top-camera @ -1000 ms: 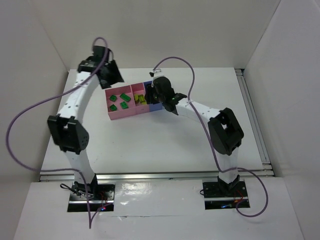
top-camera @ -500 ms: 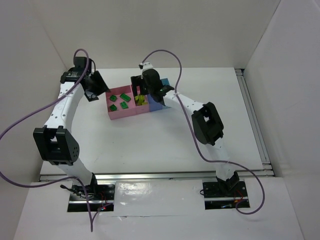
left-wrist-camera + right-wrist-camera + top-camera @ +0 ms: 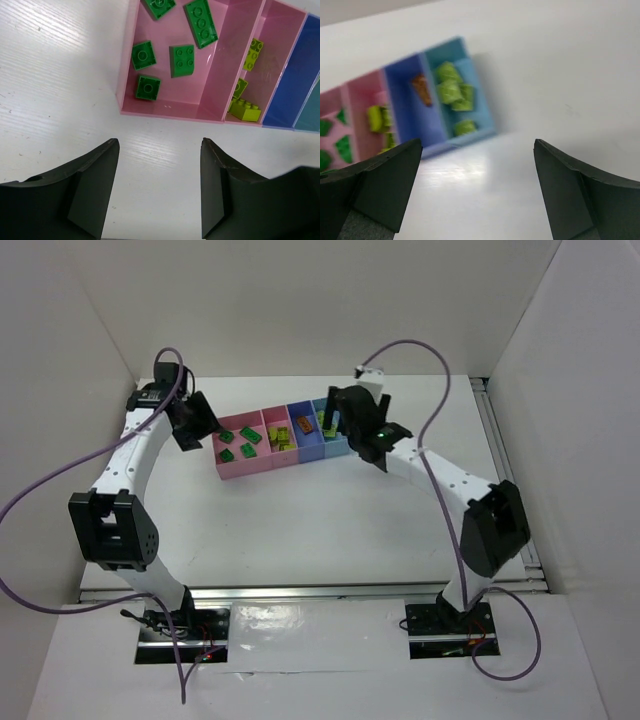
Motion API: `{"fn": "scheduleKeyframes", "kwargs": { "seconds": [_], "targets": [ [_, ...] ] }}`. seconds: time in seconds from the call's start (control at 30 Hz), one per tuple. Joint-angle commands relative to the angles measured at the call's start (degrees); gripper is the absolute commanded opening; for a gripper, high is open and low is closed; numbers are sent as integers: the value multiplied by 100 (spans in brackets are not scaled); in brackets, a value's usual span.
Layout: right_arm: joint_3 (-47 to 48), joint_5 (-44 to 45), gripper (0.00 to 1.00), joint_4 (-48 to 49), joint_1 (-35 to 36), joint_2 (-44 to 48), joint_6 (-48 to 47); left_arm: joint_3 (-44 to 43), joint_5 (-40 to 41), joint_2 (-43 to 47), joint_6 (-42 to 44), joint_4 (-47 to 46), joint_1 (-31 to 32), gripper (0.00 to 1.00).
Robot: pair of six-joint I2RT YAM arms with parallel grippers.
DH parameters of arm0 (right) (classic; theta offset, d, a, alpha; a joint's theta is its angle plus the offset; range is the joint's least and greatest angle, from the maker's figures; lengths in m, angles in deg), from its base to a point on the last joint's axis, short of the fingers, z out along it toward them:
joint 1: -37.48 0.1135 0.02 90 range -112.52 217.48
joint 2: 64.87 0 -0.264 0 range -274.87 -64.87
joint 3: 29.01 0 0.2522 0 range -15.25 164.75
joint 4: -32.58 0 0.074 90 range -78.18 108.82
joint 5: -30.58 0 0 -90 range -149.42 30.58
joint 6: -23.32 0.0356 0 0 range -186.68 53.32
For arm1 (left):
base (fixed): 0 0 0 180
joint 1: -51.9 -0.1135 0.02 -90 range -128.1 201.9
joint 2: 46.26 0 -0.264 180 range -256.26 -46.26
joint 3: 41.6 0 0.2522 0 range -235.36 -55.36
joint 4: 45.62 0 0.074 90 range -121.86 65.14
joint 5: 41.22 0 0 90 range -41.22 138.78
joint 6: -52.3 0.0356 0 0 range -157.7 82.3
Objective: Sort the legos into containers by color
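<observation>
The containers (image 3: 256, 469) form a joined row on the white table. The left pink bin (image 3: 170, 109) holds several dark green legos (image 3: 182, 60). The second pink bin (image 3: 280, 35) holds yellow-green legos (image 3: 245, 109). An orange-brown lego (image 3: 422, 89) lies in the darker blue bin (image 3: 402, 95), and yellow-green legos (image 3: 451, 92) fill the light blue bin (image 3: 479, 90). My left gripper (image 3: 160, 150) hangs open over bare table just left of the row, also seen from above (image 3: 203, 426). My right gripper (image 3: 478, 145) is open and empty by the row's right end, over the light blue bin's edge (image 3: 338, 420).
White walls enclose the table on three sides. A metal rail (image 3: 505, 470) runs along the right edge and another (image 3: 310, 590) along the near edge. Purple cables (image 3: 40, 490) loop from both arms.
My right gripper has opened and swung right, from over the middle bins to the row's right end. The left arm drew back to the left, then held still.
</observation>
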Motion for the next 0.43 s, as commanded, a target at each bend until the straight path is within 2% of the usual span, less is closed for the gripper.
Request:
{"fn": "scheduleKeyframes", "kwargs": {
  "seconds": [0.0, 0.1, 0.2, 0.4],
  "targets": [
    [-633, 815, 100, -1590, -324, 500, 1234, 89, -229, 328, 115, -88, 25, 70],
    [-1301, 999, 100, -2488, -377, 1001, 1851, 159, -352, 504, 167, -88, 25, 70],
    [-2064, 1000, 100, -2895, -377, 1581, 2211, 274, -352, 697, 220, -88, 25, 70],
    [-2981, 736, 96, -2870, -377, 2706, 2362, 528, -300, 890, 282, -88, 77, 70]
  ]
}}
